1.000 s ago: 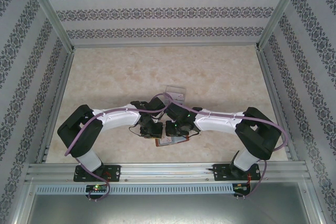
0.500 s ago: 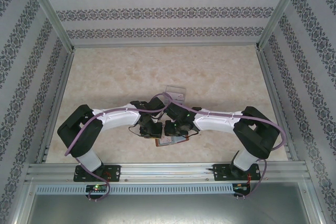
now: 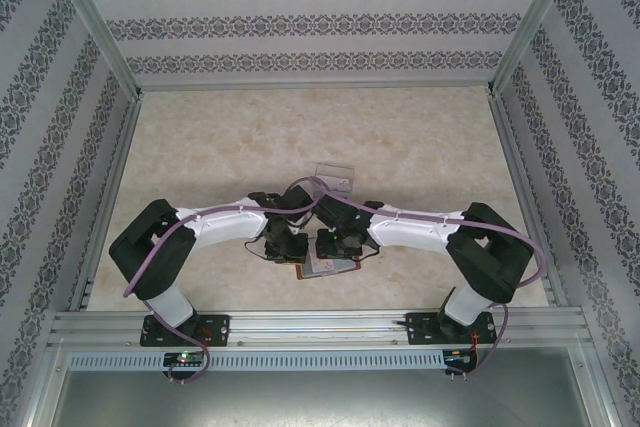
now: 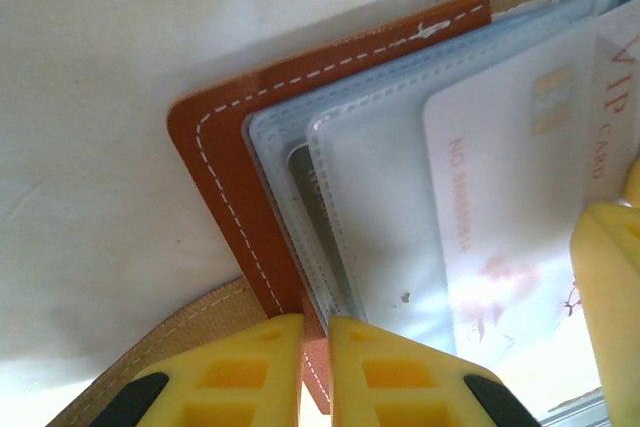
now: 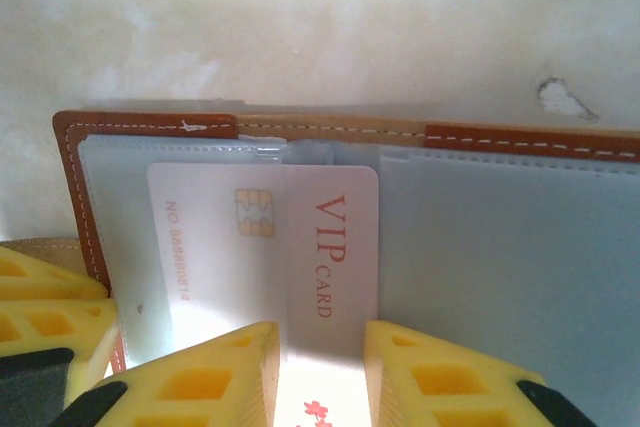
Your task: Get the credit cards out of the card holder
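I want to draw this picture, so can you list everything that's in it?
holder: one, reddish-brown with clear sleeves, lying open on the table between the arms
VIP card: one, pale with red writing, partly out of a sleeve
grey card: one, dark grey, tucked under the sleeves
strap: one, tan, by the holder's edge
tray: one, clear, on the table just beyond the arms
table: one, beige marbled
arms: two, white and black, bolted at the near edge
left end effector: one, yellow fingers, shut on the holder's edge
right end effector: one, yellow fingers, open over the VIP card
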`<control>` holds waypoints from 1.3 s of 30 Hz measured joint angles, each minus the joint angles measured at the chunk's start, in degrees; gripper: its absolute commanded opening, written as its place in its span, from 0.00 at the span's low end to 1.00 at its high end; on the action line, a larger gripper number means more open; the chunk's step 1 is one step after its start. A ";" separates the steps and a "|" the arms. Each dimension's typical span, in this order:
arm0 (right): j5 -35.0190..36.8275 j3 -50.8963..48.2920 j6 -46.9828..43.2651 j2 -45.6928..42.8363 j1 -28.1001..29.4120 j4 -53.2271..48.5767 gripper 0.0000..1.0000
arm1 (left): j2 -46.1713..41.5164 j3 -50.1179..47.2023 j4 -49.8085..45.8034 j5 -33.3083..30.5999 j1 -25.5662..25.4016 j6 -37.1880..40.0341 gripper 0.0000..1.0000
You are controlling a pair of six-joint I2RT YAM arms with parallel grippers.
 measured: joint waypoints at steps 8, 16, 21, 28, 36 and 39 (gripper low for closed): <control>-0.11 -0.02 0.02 -2.56 -0.20 -0.39 0.31 | -0.72 0.66 -0.11 -0.44 -0.04 0.00 0.16; -1.90 -1.55 0.02 -3.30 -2.64 1.95 0.28 | -2.05 3.54 -0.22 -0.46 -0.15 0.00 0.16; -3.85 -1.99 0.00 -2.80 -3.74 3.52 0.27 | -1.40 5.01 -0.11 -0.15 -0.37 0.00 0.16; -5.44 -1.99 -0.28 -0.15 -4.39 4.26 0.26 | 2.36 5.18 0.17 0.24 -0.35 0.02 0.16; -5.51 -2.10 -1.09 0.02 -4.50 3.87 0.27 | 3.34 5.14 0.22 0.20 -0.26 0.26 0.16; -5.51 -2.73 -1.09 -0.59 -4.52 3.91 0.27 | 3.98 4.94 0.24 0.20 -0.26 0.44 0.16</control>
